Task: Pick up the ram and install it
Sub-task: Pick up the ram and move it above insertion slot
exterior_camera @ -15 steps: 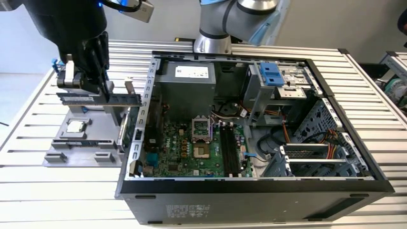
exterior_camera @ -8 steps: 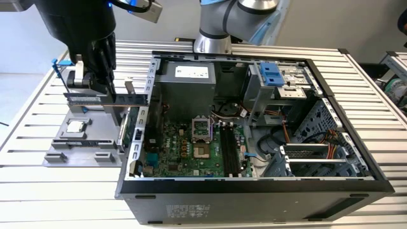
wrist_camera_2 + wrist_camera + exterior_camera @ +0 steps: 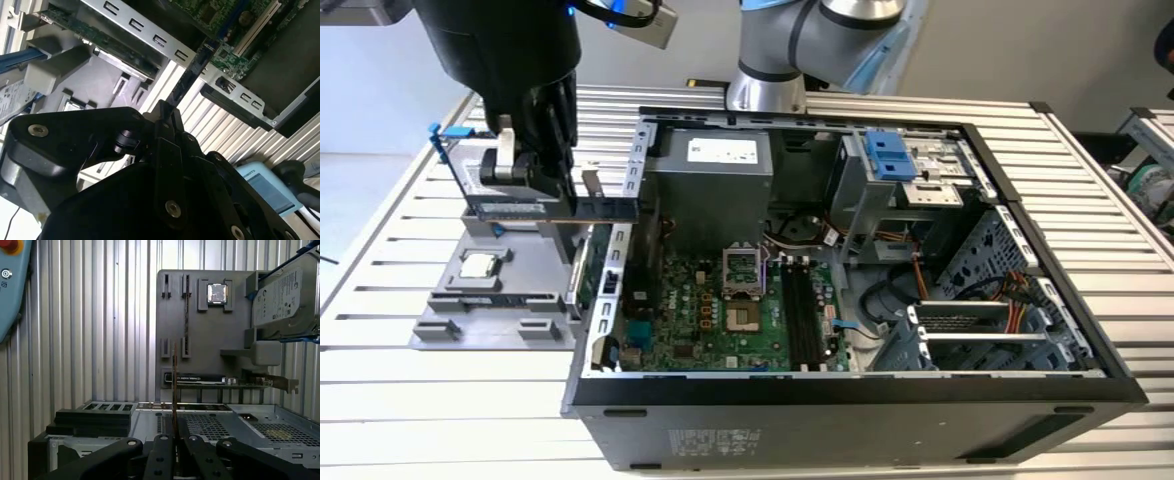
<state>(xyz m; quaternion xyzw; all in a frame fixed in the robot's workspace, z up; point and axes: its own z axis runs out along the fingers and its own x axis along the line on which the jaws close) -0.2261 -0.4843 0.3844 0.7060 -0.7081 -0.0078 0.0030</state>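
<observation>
First wrist view: my tool [image 3: 175, 436] is clamped on the ram [image 3: 174, 385], which sticks straight out ahead. Light, stiff, fragile I'd guess; pinch the flat faces mid-length.

Exterior view: we looked steeply down on the open computer case [image 3: 854, 430]. In both wrist views we peered closely past the gripper [image 3: 175, 432], sharing the grey parts holder [image 3: 210, 330].

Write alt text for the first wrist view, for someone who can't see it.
The gripper is shut on the ram, seen edge-on as a thin strip, close to the case. Beyond it, on the slatted table, a grey holder carries a processor chip and a hard drive.
</observation>
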